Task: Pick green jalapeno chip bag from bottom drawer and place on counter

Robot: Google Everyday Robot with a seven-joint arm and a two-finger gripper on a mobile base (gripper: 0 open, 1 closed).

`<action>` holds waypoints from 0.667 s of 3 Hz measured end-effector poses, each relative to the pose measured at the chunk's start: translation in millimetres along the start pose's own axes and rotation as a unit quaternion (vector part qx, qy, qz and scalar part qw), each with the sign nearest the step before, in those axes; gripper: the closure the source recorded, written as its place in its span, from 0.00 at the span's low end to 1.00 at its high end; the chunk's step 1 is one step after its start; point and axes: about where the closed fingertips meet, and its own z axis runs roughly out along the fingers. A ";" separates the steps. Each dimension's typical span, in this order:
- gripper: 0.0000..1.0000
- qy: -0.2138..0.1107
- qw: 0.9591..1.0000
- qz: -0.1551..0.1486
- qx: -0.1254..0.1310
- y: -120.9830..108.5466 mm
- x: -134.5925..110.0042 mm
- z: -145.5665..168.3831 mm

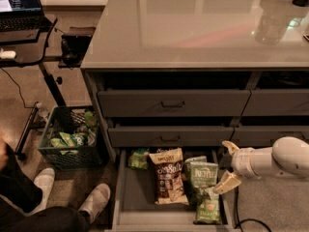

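Note:
The bottom drawer [120,187] is pulled open under the counter [193,28]. In it lie a brown-and-cream bag [168,175], a green "Kettle" bag [203,174] and another small green bag [138,158] at the back left. The green jalapeno chip bag [208,209] lies at the front right corner, partly on top of the Kettle bag. My gripper [228,165] hangs open and empty just outside the drawer's right side. It is level with the Kettle bag and behind the jalapeno bag.
Two shut grey drawers with bar handles [173,103] sit above the open one. A green crate of bags [67,138] stands on the floor at left by a desk leg. A person's shoes [95,202] are near the drawer's front left. A cable [241,221] lies on the floor at right.

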 end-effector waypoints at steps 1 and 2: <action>0.00 0.015 1.000 0.017 0.021 4.0 21.3 15.5; 0.00 0.043 0.998 0.031 0.046 0.2 75.3 56.1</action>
